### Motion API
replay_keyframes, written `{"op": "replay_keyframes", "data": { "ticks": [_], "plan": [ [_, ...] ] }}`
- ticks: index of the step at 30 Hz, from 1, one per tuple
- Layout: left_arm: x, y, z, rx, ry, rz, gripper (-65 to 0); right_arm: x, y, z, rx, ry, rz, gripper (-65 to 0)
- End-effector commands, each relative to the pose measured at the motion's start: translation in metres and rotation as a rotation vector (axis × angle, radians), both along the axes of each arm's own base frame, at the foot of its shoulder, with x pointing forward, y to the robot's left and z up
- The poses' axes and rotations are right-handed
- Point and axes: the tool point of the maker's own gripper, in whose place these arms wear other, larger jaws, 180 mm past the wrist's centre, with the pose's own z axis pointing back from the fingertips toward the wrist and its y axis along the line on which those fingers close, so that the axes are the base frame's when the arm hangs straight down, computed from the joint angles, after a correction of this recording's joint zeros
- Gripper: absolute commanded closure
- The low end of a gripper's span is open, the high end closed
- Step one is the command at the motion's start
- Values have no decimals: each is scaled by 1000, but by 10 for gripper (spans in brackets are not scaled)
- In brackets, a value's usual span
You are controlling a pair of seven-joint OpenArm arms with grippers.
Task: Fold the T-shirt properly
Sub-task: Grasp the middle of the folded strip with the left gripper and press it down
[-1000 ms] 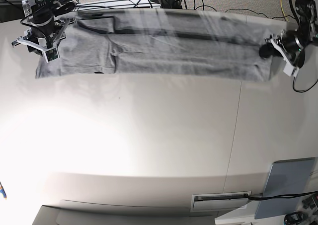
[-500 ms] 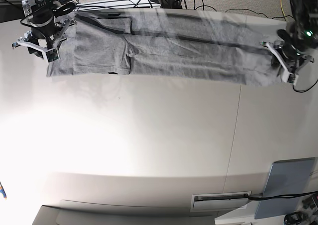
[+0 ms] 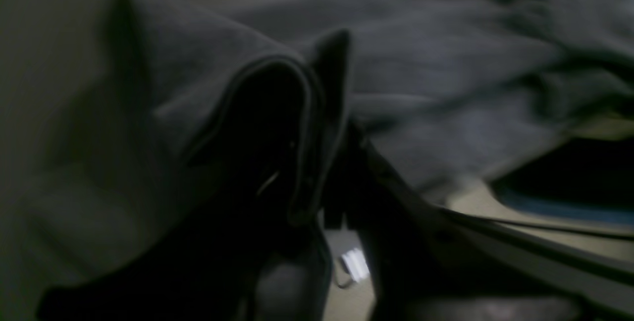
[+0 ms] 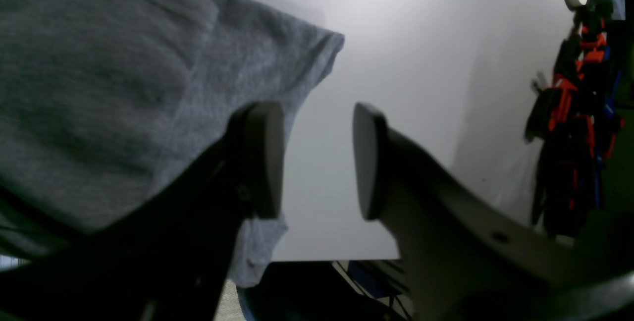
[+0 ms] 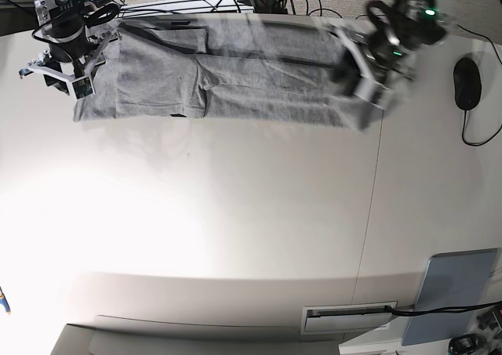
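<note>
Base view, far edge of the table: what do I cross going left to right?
Right gripper → T-shirt → left gripper → mouse.

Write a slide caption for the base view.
Left gripper carries the T-shirt end inward; right gripper open.

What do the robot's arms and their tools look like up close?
Each arm is mostly black with pale grey or white plates at the tool and a small green light. The right tool has two flat rounded pads, both on dark fingers. The left tool is motion-blurred; black cables trail behind the arms.
</note>
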Motion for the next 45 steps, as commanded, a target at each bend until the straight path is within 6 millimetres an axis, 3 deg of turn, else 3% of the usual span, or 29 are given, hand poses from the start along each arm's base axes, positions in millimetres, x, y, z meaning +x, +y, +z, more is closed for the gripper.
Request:
{"op": "replay_keyframes", "data": {
  "ticks": [1,7,12,22,27,28,31,32,35,40,45],
  "plan": [
    [6,-9,9,-24,-41,8,0,6,-2,11,-22,-38,14,-234],
    [12,-59,18,-94,-67,-27,0,6,-2,11,-22,-38,14,-234],
    [12,-87,23,-101,-83,-45,0,5,-2,10,-22,-37,14,-234],
    [-3,-109,14,-95,-59,-107,0,5,-2,11,-22,-38,14,-234],
    [0,-113,12,-122,-81,-102,0,5,-2,10,-23,-37,13,-234],
    [3,-115,16,-142,-101,-94,-29,5,-2,10,-22,-36,13,-234],
    [10,-122,31,-209,-164,-103,-257,5,-2,10,-22,-35,12,-234],
    [10,-129,36,-234,-180,-143,-306,5,-2,10,-22,-35,12,-234],
    [6,-144,51,-306,-217,-247,-326,5,-2,10,-22,-35,12,-234],
    [11,-136,47,-255,-223,-251,-326,5,-2,10,-23,-34,12,-234],
    [33,-100,31,-103,-235,-152,-293,5,-2,10,-23,-35,12,-234]
  ]
}}
